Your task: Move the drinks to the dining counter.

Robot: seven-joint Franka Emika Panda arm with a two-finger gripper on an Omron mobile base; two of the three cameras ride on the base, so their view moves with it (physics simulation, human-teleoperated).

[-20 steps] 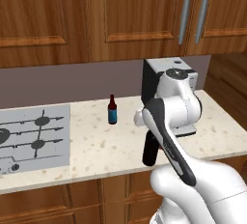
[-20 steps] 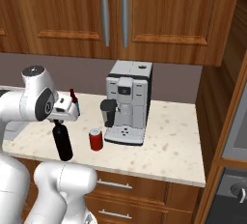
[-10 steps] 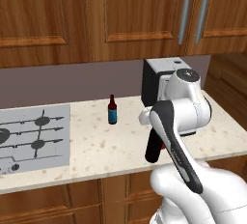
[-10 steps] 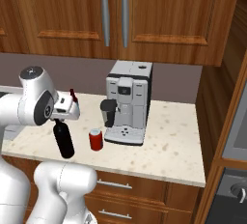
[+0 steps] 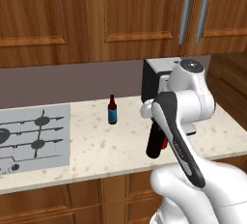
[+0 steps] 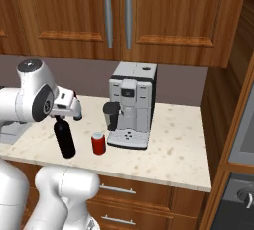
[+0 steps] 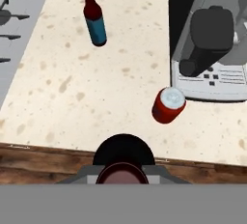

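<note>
We've got the tool (image 6: pixel 60 116) clenched on the wine bottle's (image 6: pixel 64 138) neck, just above the tabletop (image 6: pixel 178 149), red can (image 6: pixel 98 143) right beside it.

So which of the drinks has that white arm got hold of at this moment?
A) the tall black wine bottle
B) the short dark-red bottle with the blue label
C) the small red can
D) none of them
A: the arm's fingers are shut round the neck of the tall black wine bottle, while the small red can stands free by the grey coffee machine and the short dark-red bottle with the blue label stands alone near the grey stovetop.
</note>
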